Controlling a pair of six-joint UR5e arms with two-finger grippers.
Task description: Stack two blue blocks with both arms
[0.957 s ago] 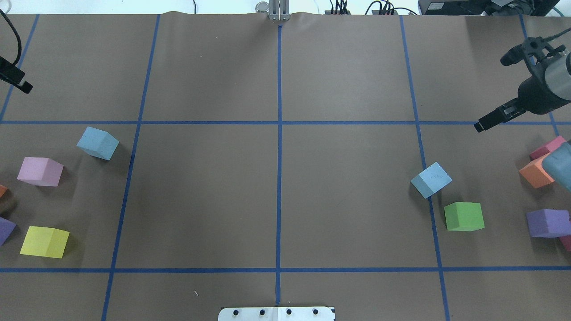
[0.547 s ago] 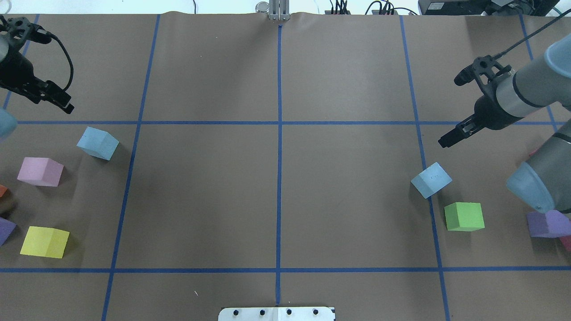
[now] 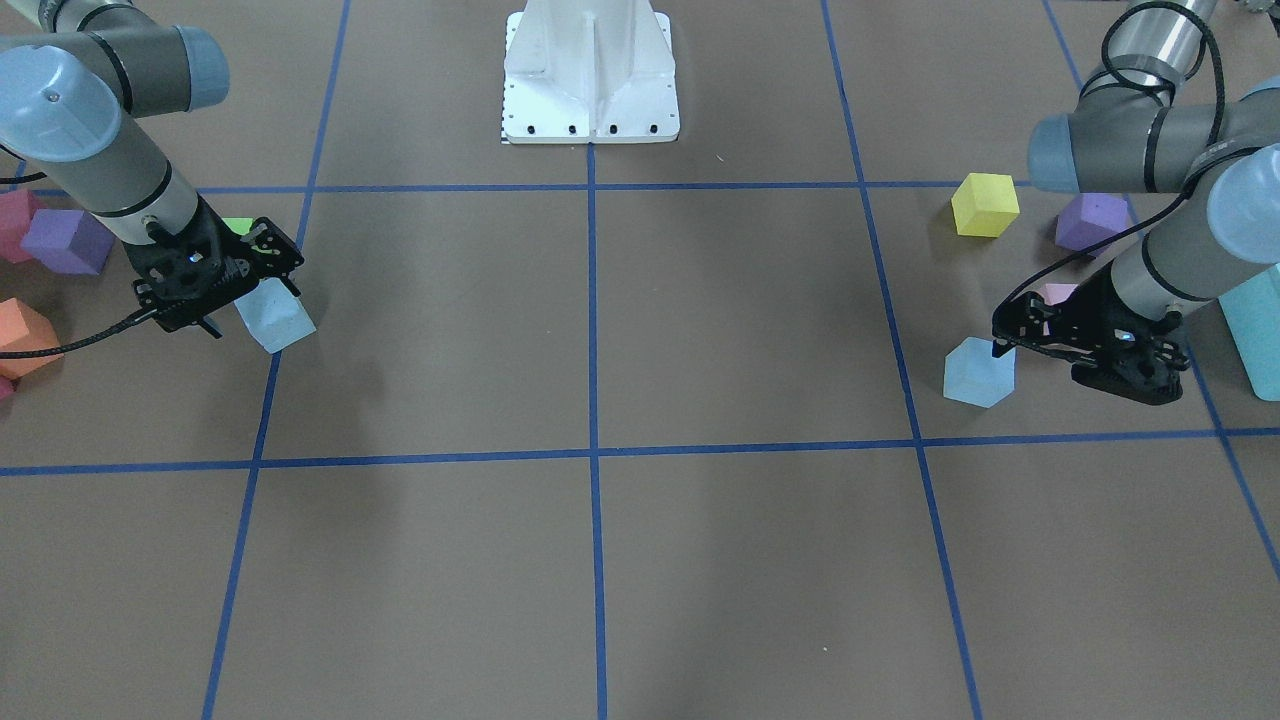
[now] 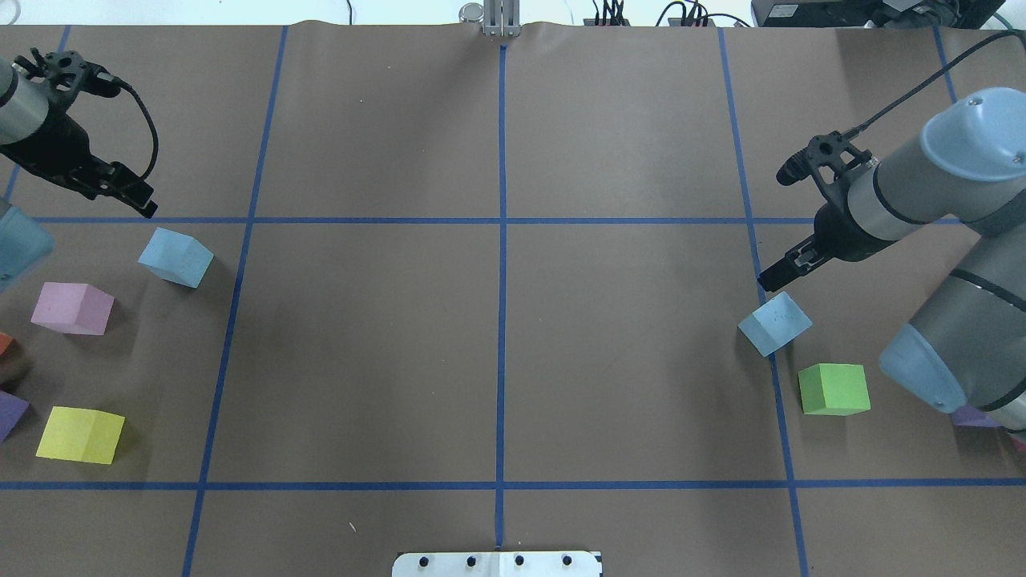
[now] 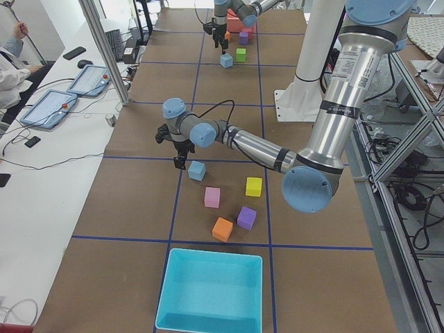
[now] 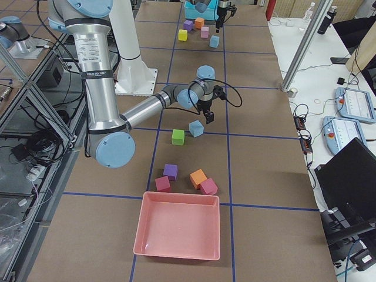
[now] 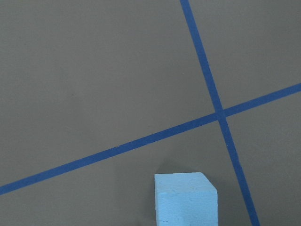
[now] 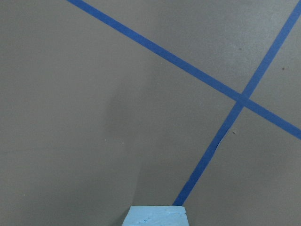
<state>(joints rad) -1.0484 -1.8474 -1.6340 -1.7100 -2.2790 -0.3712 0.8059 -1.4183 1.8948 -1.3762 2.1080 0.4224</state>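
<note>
Left blue block (image 4: 175, 256) sits on the surface (image 4: 361, 361) near your left end effector (image 4: 143, 207), right blue block (image 4: 774, 323) just beside the right end effector (image 4: 768, 280); both are open. Blocks sit skewed, so a misaligned descent could shove them aside

Setting was a robotics laboratory. Evidence recorded:
- two grey-and-silver jointed robot arms (image 3: 1150, 130) on a white metal pedestal (image 3: 590, 70)
- brown paper-covered worktop (image 4: 361, 361) gridded in blue tape (image 4: 502, 320)
- silver aluminium frame posts (image 5: 104, 48)
- blue-and-grey teach pendants (image 5: 89, 80) on a white side bench (image 5: 41, 201)
- black laptop (image 6: 352, 170)
- loose black cables (image 6: 35, 147)
- seated operator in a white shirt (image 5: 8, 66)
</note>
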